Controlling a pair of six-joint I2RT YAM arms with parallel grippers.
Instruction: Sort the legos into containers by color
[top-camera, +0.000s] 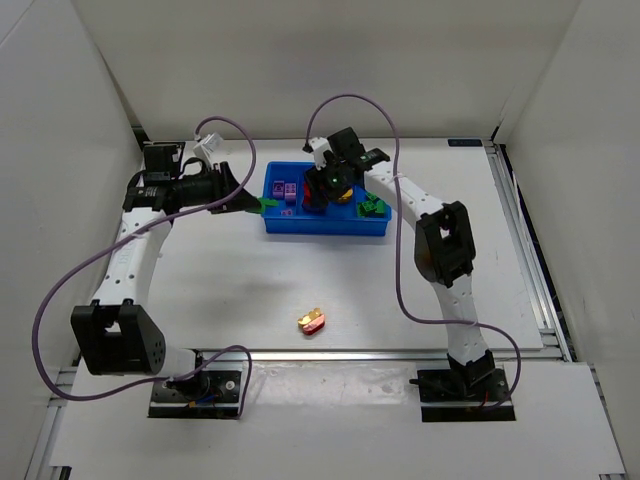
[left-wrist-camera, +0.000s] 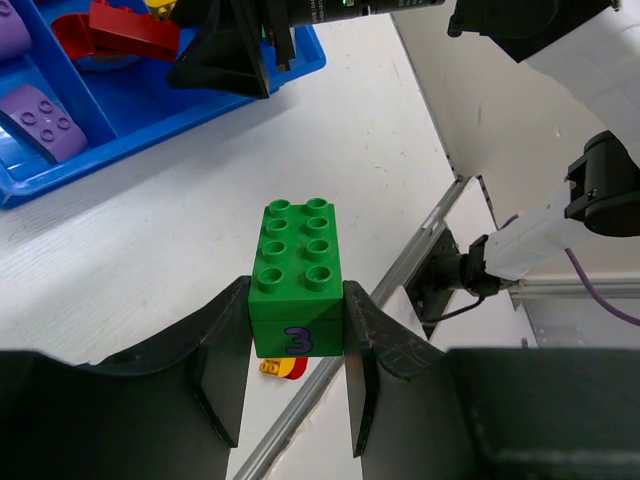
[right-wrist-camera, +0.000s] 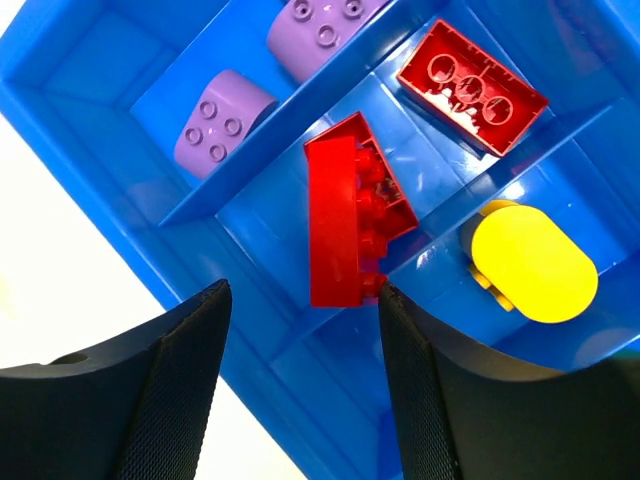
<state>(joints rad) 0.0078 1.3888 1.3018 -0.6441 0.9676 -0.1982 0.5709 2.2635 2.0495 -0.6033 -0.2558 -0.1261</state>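
My left gripper (left-wrist-camera: 297, 330) is shut on a green lego (left-wrist-camera: 297, 270) marked with a 3, held above the table just left of the blue tray (top-camera: 325, 232). The right gripper (right-wrist-camera: 300, 293) hangs open over the tray's containers (right-wrist-camera: 330, 390). A red lego (right-wrist-camera: 345, 225) lies on its side in the compartment just beyond its fingertips, near a second red one (right-wrist-camera: 472, 85). Three purple legos (right-wrist-camera: 222, 130) occupy the neighbouring compartment and a yellow oval lego (right-wrist-camera: 533, 262) the one on the other side. Green legos (top-camera: 373, 208) sit at the tray's right end.
A red and yellow pair of legos (top-camera: 312, 321) lies loose on the table in front of the tray, also visible below the held brick (left-wrist-camera: 282, 368). White walls close in the left, back and right. A metal rail (top-camera: 520, 250) runs along the table's right edge.
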